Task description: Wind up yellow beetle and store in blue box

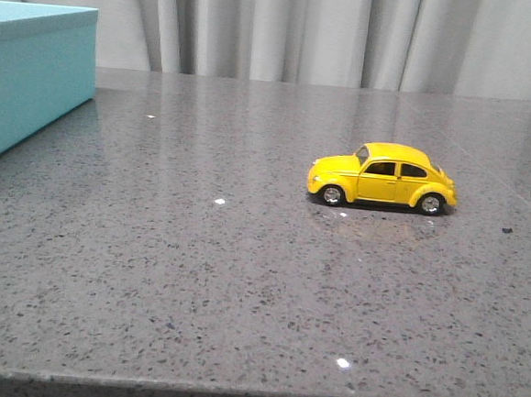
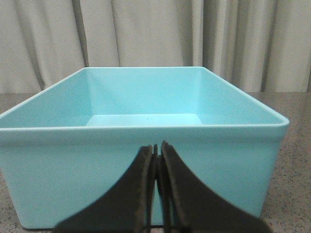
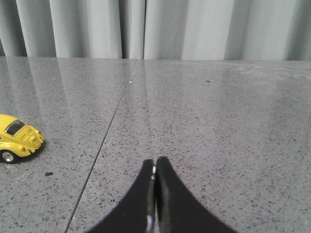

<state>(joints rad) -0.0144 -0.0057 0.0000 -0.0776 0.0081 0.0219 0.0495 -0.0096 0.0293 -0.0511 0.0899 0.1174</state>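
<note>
1. Well, looking forward over the grey speckled table [image 1: 240, 288], the yellow beetle [image 1: 383, 176] stands on its four wheels at about three o'clock from the middle of the slab, nose pointing toward nine o'clock. The blue box [image 1: 31, 79] sits well apart from it, off at ten o'clock, cut by the edge of the picture. Neither arm shows here, and pale curtains [image 1: 306, 32] hang behind.

2. From the left wrist, the left gripper [image 2: 157, 150] has its dark fingers pressed together with nothing between them. Straight ahead at twelve o'clock is the blue box, open at the top, and its floor looks bare.

3. From the right wrist, the right gripper [image 3: 155, 167] is likewise closed up tight and empty. The yellow beetle [image 3: 18, 137] is off at nine o'clock, its rear end toward the camera and part of it cut off, resting on the table and clear of the fingers.

4. As I judge it, nothing is done yet: the car is untouched, so grasping, winding and dropping it in the box all remain.
</note>
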